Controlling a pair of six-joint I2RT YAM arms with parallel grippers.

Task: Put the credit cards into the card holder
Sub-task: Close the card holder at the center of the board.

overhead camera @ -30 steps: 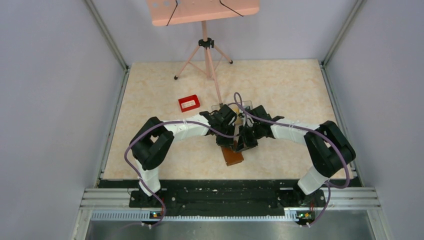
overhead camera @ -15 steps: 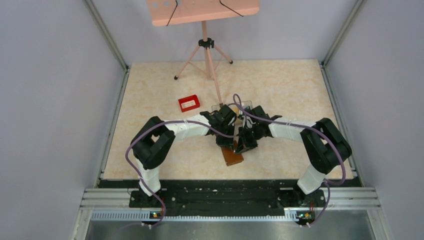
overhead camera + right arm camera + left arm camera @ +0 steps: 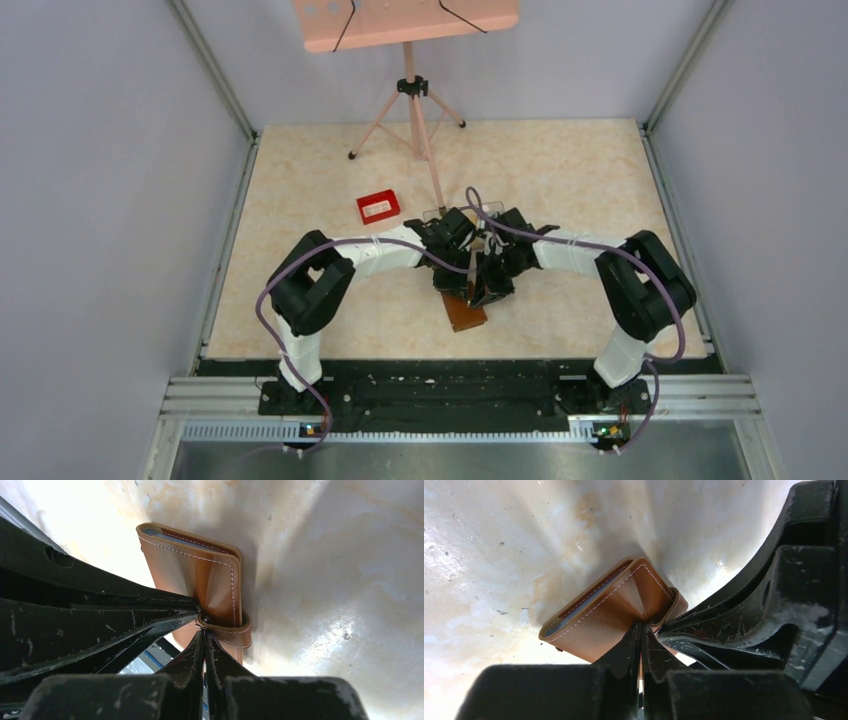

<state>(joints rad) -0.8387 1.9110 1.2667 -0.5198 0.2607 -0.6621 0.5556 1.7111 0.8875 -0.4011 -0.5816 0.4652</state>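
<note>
The card holder [image 3: 466, 314], a tan leather wallet, lies folded on the table just in front of both grippers. In the left wrist view my left gripper [image 3: 641, 626] is shut on the edge of the card holder's [image 3: 599, 617] outer flap. In the right wrist view my right gripper [image 3: 203, 630] is shut at the snap strap [image 3: 235, 632] of the card holder [image 3: 200, 575]. A blue card edge [image 3: 555, 626] shows inside the folded slot, also in the right wrist view [image 3: 157, 532]. Other credit cards are hidden. From above, the left gripper [image 3: 462, 284] and right gripper [image 3: 484, 286] meet tip to tip.
A small red tray [image 3: 378, 207] sits to the back left. A clear plastic box [image 3: 443, 213] lies just behind the grippers. A pink tripod [image 3: 408, 110] with a board stands at the back. Grey walls enclose the table [image 3: 570, 180].
The right arm's elbow has drawn inward to the left and the left arm has shifted slightly right. Both grippers stay closed at the card holder, which has not visibly moved.
</note>
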